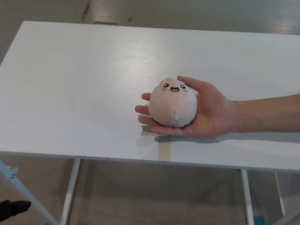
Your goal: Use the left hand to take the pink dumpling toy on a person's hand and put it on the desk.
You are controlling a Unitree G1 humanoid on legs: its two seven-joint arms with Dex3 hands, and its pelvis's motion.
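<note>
The pink dumpling toy [172, 102], a round plush with a small smiling face, rests on a person's open palm [211, 115]. The person's forearm comes in from the right edge, and the palm is held just over the white desk [70, 84] near its front edge. A small black part of my left hand [11, 208] shows at the bottom left corner, below the desk's front edge and far from the toy. Too little of it shows to judge its state. My right hand does not show.
A strip of beige tape [164, 149] lies on the desk right below the person's palm. White desk legs [70, 192] stand under the front edge, and a pale slanted bar [21, 187] crosses the lower left.
</note>
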